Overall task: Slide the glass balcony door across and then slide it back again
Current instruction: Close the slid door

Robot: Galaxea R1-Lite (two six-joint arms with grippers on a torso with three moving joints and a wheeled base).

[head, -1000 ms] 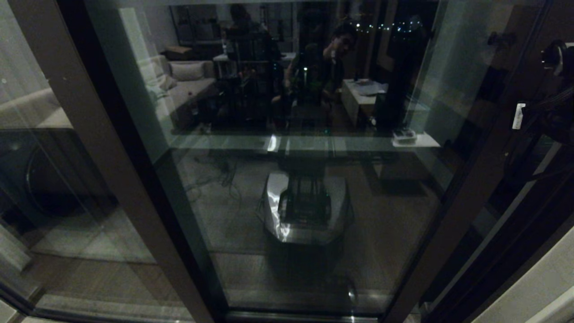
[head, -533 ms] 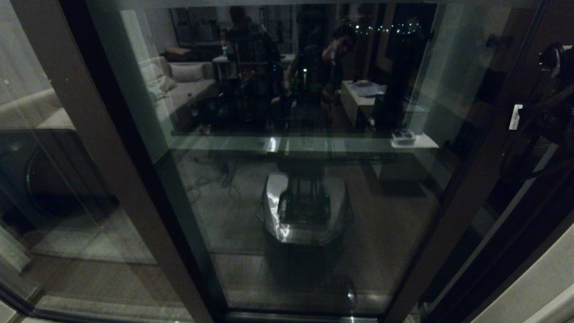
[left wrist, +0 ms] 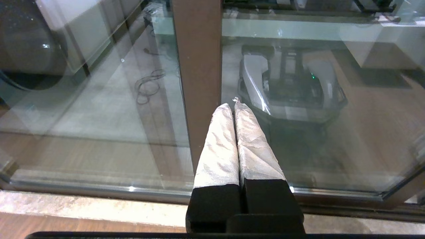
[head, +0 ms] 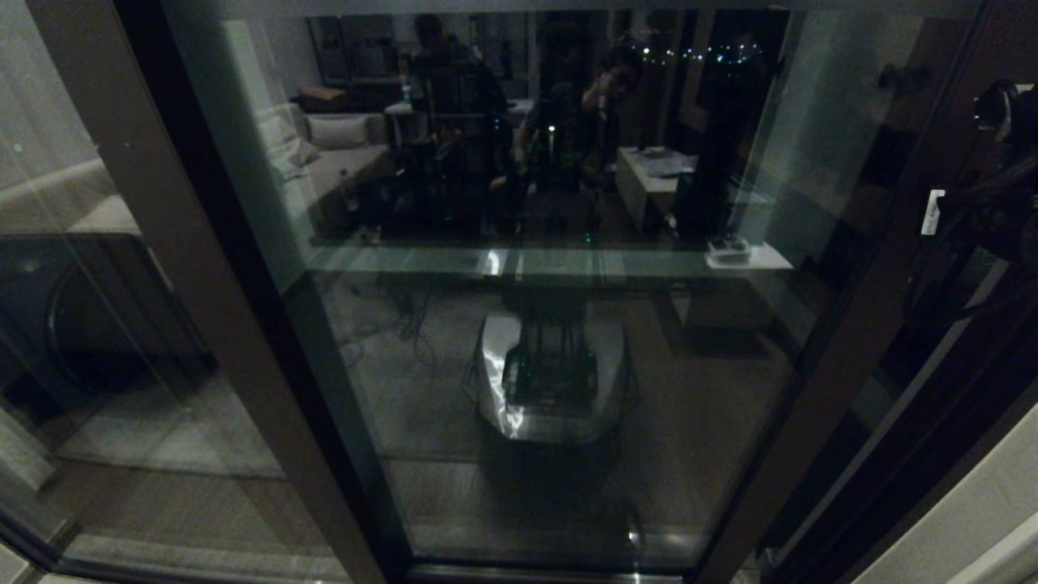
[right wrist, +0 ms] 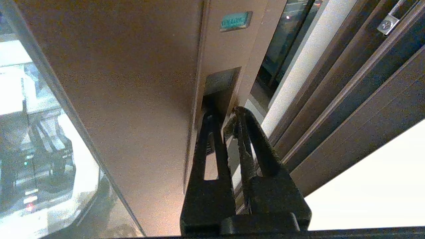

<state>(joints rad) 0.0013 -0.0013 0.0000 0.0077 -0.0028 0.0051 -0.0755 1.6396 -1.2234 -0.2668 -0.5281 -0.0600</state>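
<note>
The glass balcony door (head: 843, 349) fills the head view as a tall pane in a dark brown frame, with the room mirrored in it. In the right wrist view its brown stile (right wrist: 132, 83) carries a narrow recessed slot handle (right wrist: 220, 83). My right gripper (right wrist: 227, 113) is shut on the slot's lip, with one finger inside the recess and the other outside the stile's edge. The right arm (head: 1005, 203) shows at the far right of the head view. My left gripper (left wrist: 231, 105) is shut and empty, its white-wrapped fingers pointing at a brown upright stile (left wrist: 197, 66) low near the floor.
A metal floor track and pale stone sill (left wrist: 99, 205) run under the glass. Dark frame rails (right wrist: 348, 99) and a white wall (head: 973, 519) stand to the right of the door's edge. A dark round appliance (head: 89, 324) sits beyond the glass at the left.
The right arm has edged slightly to the left along with the door's handle stile, and the reflections in the glass have shifted a little.
</note>
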